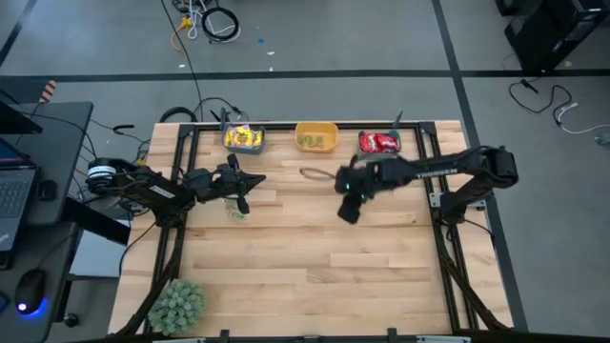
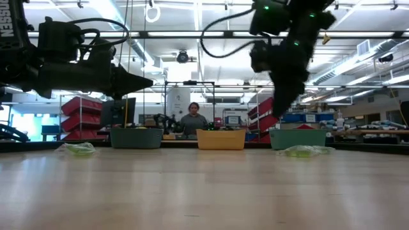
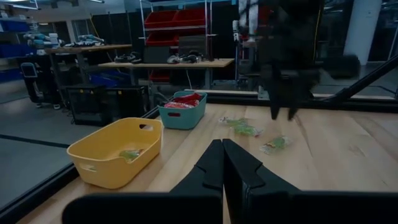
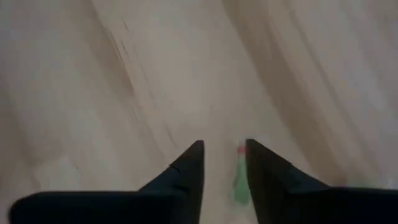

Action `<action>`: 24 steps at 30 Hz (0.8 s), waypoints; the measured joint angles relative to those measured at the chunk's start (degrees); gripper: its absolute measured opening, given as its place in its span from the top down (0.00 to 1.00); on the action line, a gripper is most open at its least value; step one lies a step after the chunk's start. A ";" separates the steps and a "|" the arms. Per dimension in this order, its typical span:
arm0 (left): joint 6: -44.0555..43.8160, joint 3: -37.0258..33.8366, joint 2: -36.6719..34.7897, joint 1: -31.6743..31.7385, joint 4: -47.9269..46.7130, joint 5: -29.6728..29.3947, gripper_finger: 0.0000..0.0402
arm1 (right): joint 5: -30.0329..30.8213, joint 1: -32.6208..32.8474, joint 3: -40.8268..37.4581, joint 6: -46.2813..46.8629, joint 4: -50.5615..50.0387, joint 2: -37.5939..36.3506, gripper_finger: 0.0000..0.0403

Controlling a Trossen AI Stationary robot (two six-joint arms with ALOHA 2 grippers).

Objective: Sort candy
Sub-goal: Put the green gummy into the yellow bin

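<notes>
Right claw (image 1: 349, 211) hangs above the counter (image 1: 315, 276) toward its far edge, fingers (image 4: 186, 171) slightly parted and empty, with a pale green candy (image 4: 240, 180) on the wood just beyond the tips. Left claw (image 1: 250, 179) is clenched on nothing, level above the counter near its left edge, beside another green candy (image 1: 235, 213). Along the far edge stand three bins: yellow candy (image 1: 243, 136) in the left, green (image 1: 315, 141) in the middle, red (image 1: 379, 143) in the right.
</notes>
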 joint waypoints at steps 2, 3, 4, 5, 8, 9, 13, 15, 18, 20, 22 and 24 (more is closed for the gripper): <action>0.00 0.02 0.00 0.00 -0.02 0.00 1.00 | 2.33 2.53 -1.97 2.91 -0.11 -0.01 0.69; 0.00 0.00 0.00 0.00 0.00 -0.02 1.00 | 3.35 3.52 -2.68 4.29 0.01 -0.01 0.65; 0.00 0.01 0.00 0.00 0.00 -0.01 1.00 | 4.30 4.34 -3.40 5.63 0.01 -0.01 0.62; 0.00 0.00 0.00 0.00 0.00 0.00 1.00 | 5.20 4.92 -3.93 6.93 -0.34 -0.01 0.58; -0.03 0.02 0.00 0.00 -0.15 -0.02 1.00 | 7.43 5.80 -5.26 9.79 -0.64 -0.01 0.49; -0.03 0.02 0.00 0.00 -0.24 -0.02 1.00 | 8.12 5.89 -5.82 10.47 -0.79 -0.01 0.47; -0.03 0.02 0.00 0.00 -1.34 -0.02 1.00 | 9.05 5.50 -8.57 11.18 0.74 -0.01 0.42; -0.03 0.02 0.00 0.00 -1.59 -0.02 1.00 | 9.02 5.19 -9.84 11.20 2.03 -0.01 0.43; -0.03 0.02 0.00 0.00 -1.68 -0.02 1.00 | 7.91 4.74 -11.81 10.77 5.42 -0.01 0.46; -0.03 0.02 0.00 0.00 -1.70 -0.02 1.00 | 7.41 4.54 -12.96 10.70 7.00 -0.01 0.50; -0.05 0.02 0.00 0.00 -1.72 -0.02 1.00 | 7.29 4.38 -13.79 10.68 7.72 -0.01 0.54; -0.05 0.02 0.00 0.00 -1.72 -0.02 1.00 | 7.27 4.25 -14.38 10.68 7.80 -0.01 0.58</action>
